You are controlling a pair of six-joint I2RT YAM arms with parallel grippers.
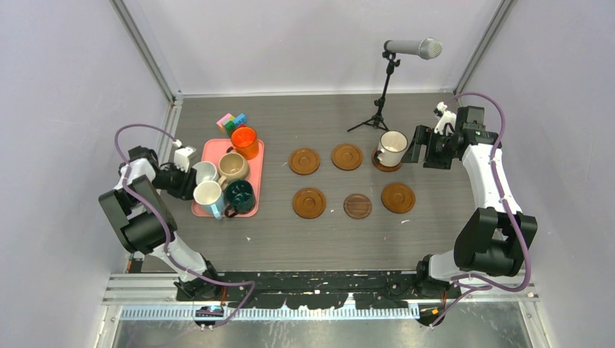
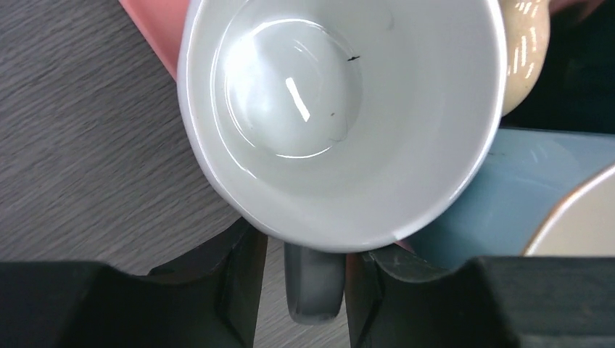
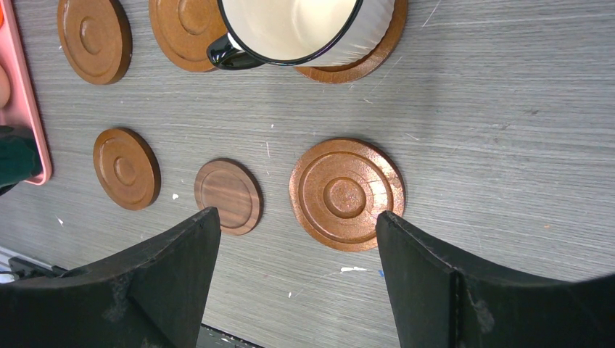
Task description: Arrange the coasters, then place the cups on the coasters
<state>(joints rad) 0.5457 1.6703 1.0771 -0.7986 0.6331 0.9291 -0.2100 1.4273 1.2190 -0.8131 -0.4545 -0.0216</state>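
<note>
Six brown coasters lie in two rows, from the back left coaster (image 1: 304, 161) to the front right coaster (image 1: 398, 197) (image 3: 344, 192). The cream cup (image 1: 392, 147) (image 3: 297, 25) stands on the back right one. My right gripper (image 1: 419, 145) (image 3: 299, 217) hovers open and empty just right of that cup. On the pink tray (image 1: 255, 156) stand the white cup (image 1: 205, 172) (image 2: 341, 109), light blue cup (image 1: 209, 197), beige cup (image 1: 233, 167), dark green cup (image 1: 239, 194) and orange cup (image 1: 244, 141). My left gripper (image 1: 190, 176) (image 2: 308, 250) straddles the white cup's grey handle (image 2: 313, 286). Thin gaps show on both sides and its tips are hidden under the rim.
A microphone on a tripod (image 1: 384, 87) stands behind the coasters. Coloured toy blocks (image 1: 232, 121) sit behind the tray. In the left wrist view the light blue cup (image 2: 508, 196) and beige cup (image 2: 526, 58) crowd the white cup's right side.
</note>
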